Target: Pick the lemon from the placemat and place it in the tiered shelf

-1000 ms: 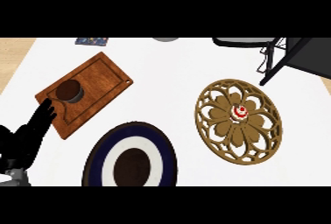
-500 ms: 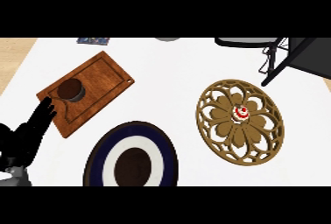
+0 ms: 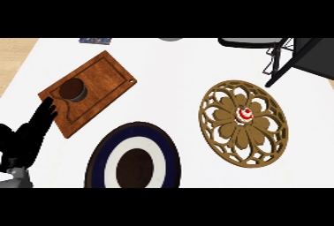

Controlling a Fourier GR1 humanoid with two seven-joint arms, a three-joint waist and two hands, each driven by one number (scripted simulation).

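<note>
Nothing much has moved since the earlier frames: the left hand (image 3: pixel 29 132) holds at the view's left edge, fingers straight and released, tips touching the corner of the wooden board (image 3: pixel 88 97). No right hand shows.

On the white tabletop (image 3: pixel 169 70) the round, openwork placemat (image 3: pixel 244 123) lies at right. At its centre sits a small red-and-white thing (image 3: pixel 245 114); it does not look like a lemon, though it is the only thing on the mat. The dark shelf (image 3: pixel 294 53) stands just beyond, at top right.

Judging by its look, the small thing is light and stiff, rounded and liable to roll, so it wants a pinch from above across its widest part. A blue-rimmed plate (image 3: pixel 134 159) lies near the lower edge.
</note>
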